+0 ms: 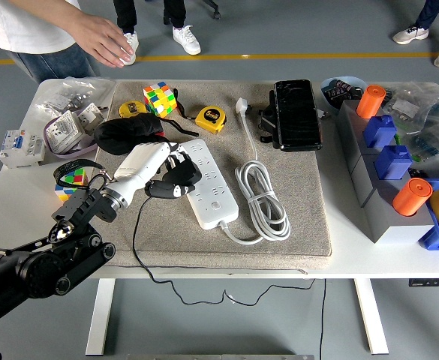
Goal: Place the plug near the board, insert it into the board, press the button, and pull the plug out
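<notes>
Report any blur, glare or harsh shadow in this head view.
Head view: lighting even, shadows soft; the person's hand at the top left slightly motion-blurred; glossy reflections on the black case; the left robot hand and the power strip sharp.

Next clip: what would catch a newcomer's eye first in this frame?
The robot's left hand grips a black plug at the left edge of the white power strip, which lies in the middle of the grey mat. Behind it, a bright multicoloured puzzle cube stands out at the mat's far left, and a person's hand reaches in over the table's far left corner.
</notes>
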`<state>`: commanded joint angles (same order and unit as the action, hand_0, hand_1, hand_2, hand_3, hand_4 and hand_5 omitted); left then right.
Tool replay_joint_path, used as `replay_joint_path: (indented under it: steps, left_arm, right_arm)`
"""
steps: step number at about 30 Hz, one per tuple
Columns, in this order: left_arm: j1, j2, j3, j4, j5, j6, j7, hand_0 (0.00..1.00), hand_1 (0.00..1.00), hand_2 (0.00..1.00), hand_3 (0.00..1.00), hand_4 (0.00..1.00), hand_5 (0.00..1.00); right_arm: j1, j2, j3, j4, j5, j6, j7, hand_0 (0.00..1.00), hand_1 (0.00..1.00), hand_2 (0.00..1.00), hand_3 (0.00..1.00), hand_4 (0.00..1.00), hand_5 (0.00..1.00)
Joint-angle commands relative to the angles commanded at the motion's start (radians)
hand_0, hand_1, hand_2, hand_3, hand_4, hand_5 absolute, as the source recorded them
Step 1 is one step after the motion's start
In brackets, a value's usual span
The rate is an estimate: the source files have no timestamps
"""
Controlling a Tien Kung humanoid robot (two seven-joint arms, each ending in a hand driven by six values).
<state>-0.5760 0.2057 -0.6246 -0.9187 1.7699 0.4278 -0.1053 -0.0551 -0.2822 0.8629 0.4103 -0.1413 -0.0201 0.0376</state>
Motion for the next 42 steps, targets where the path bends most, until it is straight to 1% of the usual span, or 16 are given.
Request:
replay_joint_path:
  steps: [13, 23, 31, 36, 37, 42]
  left_arm:
    - [-0.009, 0.004, 0.017, 0.018, 0.004, -0.012, -0.002, 0.267, 0.403, 0.417, 0.546, 0.746, 0.013]
    - [-0.005, 0.009, 0.027, 0.019, 0.005, -0.014, -0.003, 0.267, 0.403, 0.419, 0.546, 0.747, 0.014]
    - [-0.003, 0.021, 0.027, 0.013, 0.012, -0.019, -0.003, 0.267, 0.404, 0.422, 0.546, 0.749, 0.016]
    - [-0.003, 0.021, 0.029, 0.016, 0.012, -0.02, -0.003, 0.267, 0.404, 0.422, 0.546, 0.749, 0.016]
    - [-0.003, 0.02, 0.028, 0.017, 0.011, -0.02, -0.004, 0.288, 0.436, 0.466, 0.553, 0.758, 0.025]
    - [-0.003, 0.019, 0.024, 0.016, 0.005, -0.039, 0.007, 0.288, 0.436, 0.466, 0.553, 0.758, 0.025]
  right_arm:
    - [0.0, 0.0, 0.002, 0.002, -0.002, -0.001, 0.001, 0.604, 0.656, 0.636, 0.513, 0.814, 0.528]
    - [-0.002, -0.001, 0.003, 0.006, -0.005, -0.002, 0.003, 0.604, 0.656, 0.635, 0.513, 0.815, 0.526]
    - [-0.003, -0.003, 0.004, 0.007, -0.007, -0.003, 0.003, 0.604, 0.655, 0.635, 0.512, 0.816, 0.525]
    - [-0.002, -0.003, 0.006, 0.009, -0.008, -0.003, 0.003, 0.604, 0.655, 0.635, 0.512, 0.816, 0.525]
    - [-0.002, -0.003, 0.006, 0.009, -0.009, -0.003, 0.004, 0.604, 0.655, 0.633, 0.511, 0.815, 0.524]
    - [-0.002, -0.002, 0.006, 0.009, -0.009, -0.003, 0.004, 0.604, 0.655, 0.633, 0.511, 0.815, 0.524]
